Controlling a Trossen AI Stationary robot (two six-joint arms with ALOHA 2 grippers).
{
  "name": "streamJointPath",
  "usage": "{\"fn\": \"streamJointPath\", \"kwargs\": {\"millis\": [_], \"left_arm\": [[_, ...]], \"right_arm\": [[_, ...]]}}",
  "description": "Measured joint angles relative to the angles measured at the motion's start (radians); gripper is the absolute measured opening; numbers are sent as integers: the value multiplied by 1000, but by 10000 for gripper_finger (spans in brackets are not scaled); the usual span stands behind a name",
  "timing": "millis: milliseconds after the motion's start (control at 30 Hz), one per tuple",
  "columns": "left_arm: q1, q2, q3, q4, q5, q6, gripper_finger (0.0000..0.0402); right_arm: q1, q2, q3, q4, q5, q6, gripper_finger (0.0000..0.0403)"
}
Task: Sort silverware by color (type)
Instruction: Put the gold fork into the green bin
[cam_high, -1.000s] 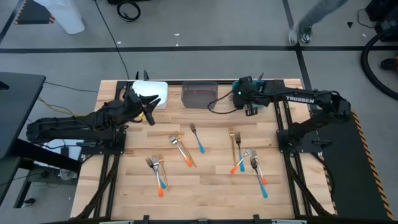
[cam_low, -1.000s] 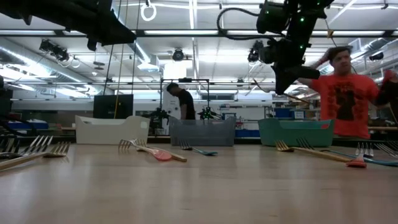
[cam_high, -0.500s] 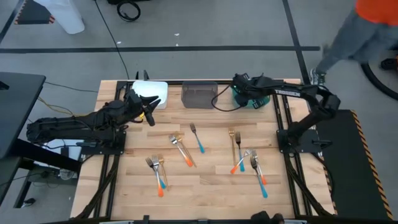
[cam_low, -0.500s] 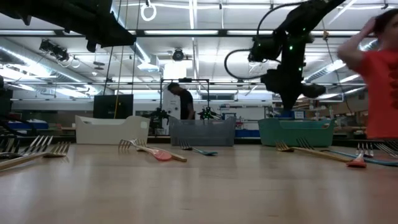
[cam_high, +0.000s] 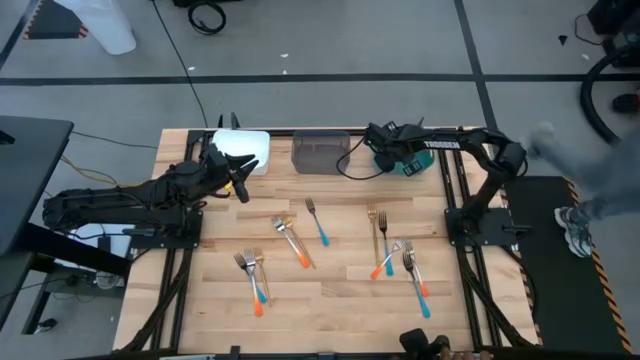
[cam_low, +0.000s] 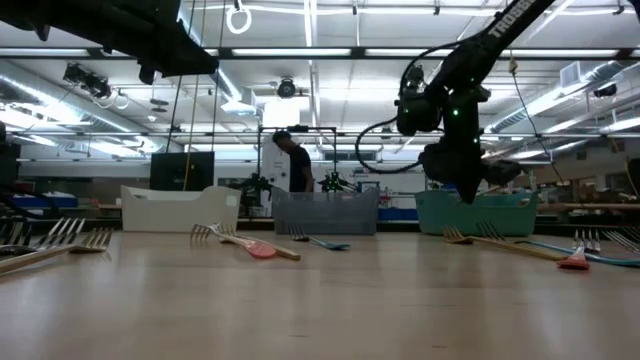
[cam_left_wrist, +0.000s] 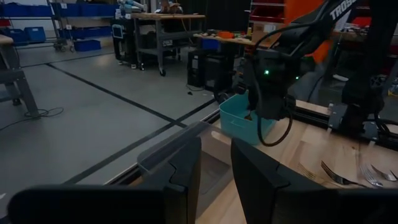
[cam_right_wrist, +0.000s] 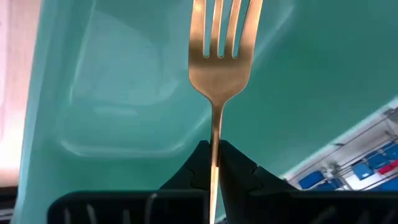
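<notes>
- Right wrist view shows your right pincer (cam_right_wrist: 212, 163) clamped on the stem of a gold fork (cam_right_wrist: 217, 56), tines pointing away from the wrist, over the floor of the teal bin (cam_right_wrist: 112, 93).
- From above, that right pincer (cam_high: 383, 143) sits at the teal bin (cam_high: 412, 165) on the far edge of the worktop (cam_high: 330, 300); the bin looks bare beneath the fork.
- Your step in hand, as I judge it, is dropping the gold fork into the teal bin. Next you need to part the jaws while the fork is inside the walls, then lift clear.
- Your left pincer (cam_left_wrist: 214, 165) hovers with its jaws partly apart and nothing between them; in the high view it hangs just beside the white bin (cam_high: 242, 150). The grey bin (cam_high: 320, 152) stands between the two others.
- Out on the worktop the rest waits: a blue-handled fork (cam_high: 317, 221), an orange-handled fork (cam_high: 292, 241), another gold fork (cam_high: 376, 230), a small cluster (cam_high: 254, 275) near the left arm and another (cam_high: 405, 268) near the right.
</notes>
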Motion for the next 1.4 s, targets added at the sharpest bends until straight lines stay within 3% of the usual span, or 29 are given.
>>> {"fn": "streamJointPath", "kwargs": {"millis": [333,567,1400], "left_arm": [[0,0,0,-2,0,0,95],[0,0,0,-2,0,0,95],[0,0,0,-1,0,16,95]], "right_arm": [[10,59,0,35,6,18,20],[19,25,0,40,27,19,20],[69,8,0,45,-86,60,20]]}}
